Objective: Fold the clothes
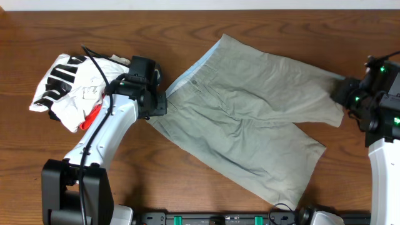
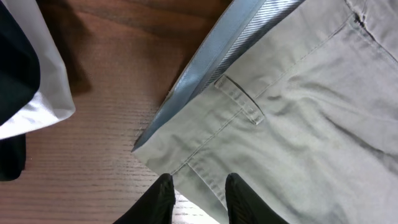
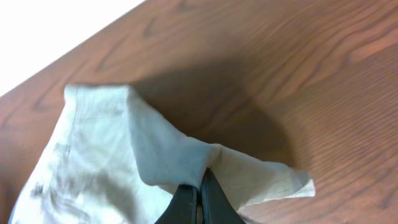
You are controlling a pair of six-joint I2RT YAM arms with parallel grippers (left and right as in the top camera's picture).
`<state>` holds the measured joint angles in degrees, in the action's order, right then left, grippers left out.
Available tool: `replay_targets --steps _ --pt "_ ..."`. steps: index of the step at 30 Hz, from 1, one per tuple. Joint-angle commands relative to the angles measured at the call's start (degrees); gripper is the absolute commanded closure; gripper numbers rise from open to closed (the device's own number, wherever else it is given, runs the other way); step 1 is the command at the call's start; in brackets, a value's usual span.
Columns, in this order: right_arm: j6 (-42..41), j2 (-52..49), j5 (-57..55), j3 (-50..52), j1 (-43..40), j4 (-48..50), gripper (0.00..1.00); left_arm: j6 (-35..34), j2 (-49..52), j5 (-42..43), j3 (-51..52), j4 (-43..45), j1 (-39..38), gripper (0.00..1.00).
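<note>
Lying spread across the brown worktop (image 1: 187,25), khaki shorts (image 1: 250,112), right gripper (image 3: 199,194) pinched tight on the far-right leg hem (image 3: 273,180), left gripper (image 2: 198,200) narrowly parted over the waistband corner (image 2: 155,146), white garment bundle (image 1: 69,87) at left

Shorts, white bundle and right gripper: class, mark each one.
shorts (image 1: 250,119), overhead view, middle of the fabric.
white bundle (image 1: 72,94), overhead view, white centre panel.
right gripper (image 3: 200,193), right wrist view, between its closed fingertips.

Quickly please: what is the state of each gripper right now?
Left gripper: open, fingers apart at the waist edge of the shorts.
Right gripper: closed, pinching a leg hem of the shorts.
</note>
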<state>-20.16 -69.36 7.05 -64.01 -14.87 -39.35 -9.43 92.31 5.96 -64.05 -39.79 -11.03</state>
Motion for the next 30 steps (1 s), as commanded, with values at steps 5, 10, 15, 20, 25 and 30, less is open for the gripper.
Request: replay_targets --steps 5,10,15,20,25,30 --pt "-3.5 -8.3 -9.9 -0.5 -4.7 5.0 0.92 -0.5 0.0 -0.7 -0.3 0.2 0.0 0.67" --pt "-3.6 -19.0 -8.7 -0.5 -7.8 9.3 0.51 -0.5 0.0 -0.7 -0.3 0.2 0.0 0.66" --pt "-3.6 -23.6 -2.4 -0.5 -10.6 4.9 0.41 -0.5 0.0 -0.7 -0.3 0.2 0.0 0.62" --pt "-3.0 -22.0 -2.1 -0.5 -11.1 0.7 0.37 -0.5 0.0 -0.7 -0.3 0.2 0.0 0.54" --pt "-2.9 -18.7 -1.2 -0.5 -11.1 -1.3 0.39 -0.5 0.0 -0.7 -0.3 0.2 0.0 0.49" --pt "-2.9 -18.4 -1.1 0.5 -10.5 -7.7 0.38 -0.5 0.0 -0.7 -0.3 0.5 0.0 0.48"
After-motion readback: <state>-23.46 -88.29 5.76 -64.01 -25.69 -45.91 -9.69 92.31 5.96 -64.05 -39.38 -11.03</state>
